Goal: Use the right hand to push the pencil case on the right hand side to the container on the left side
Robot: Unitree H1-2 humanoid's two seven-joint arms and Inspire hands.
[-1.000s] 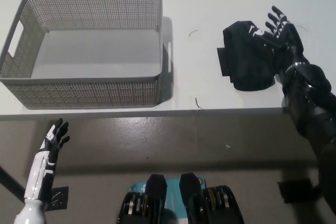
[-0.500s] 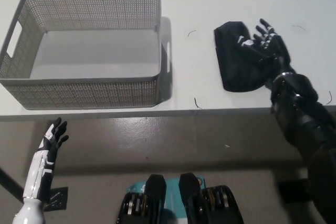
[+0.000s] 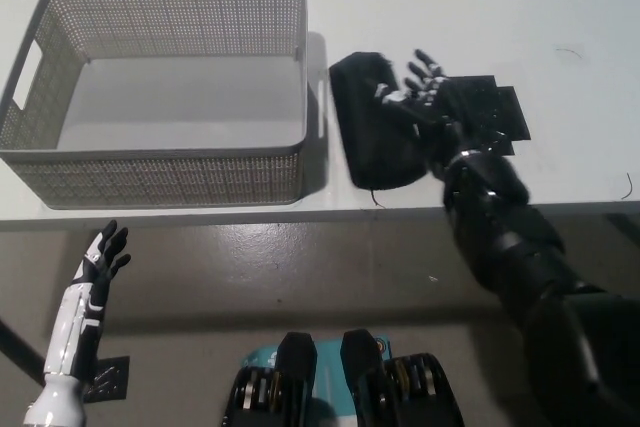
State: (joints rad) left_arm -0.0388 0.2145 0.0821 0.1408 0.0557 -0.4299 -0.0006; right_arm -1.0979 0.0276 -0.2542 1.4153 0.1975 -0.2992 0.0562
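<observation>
Pencil case: black, soft, oblong, just beside grey mesh container.

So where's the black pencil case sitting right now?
In the head view the black fabric pencil case lies on the white table near its front edge, just right of the grey mesh basket, with the black right hand against its right side.

The black pencil case lies flat just beside the grey mesh container's right wall.
</observation>
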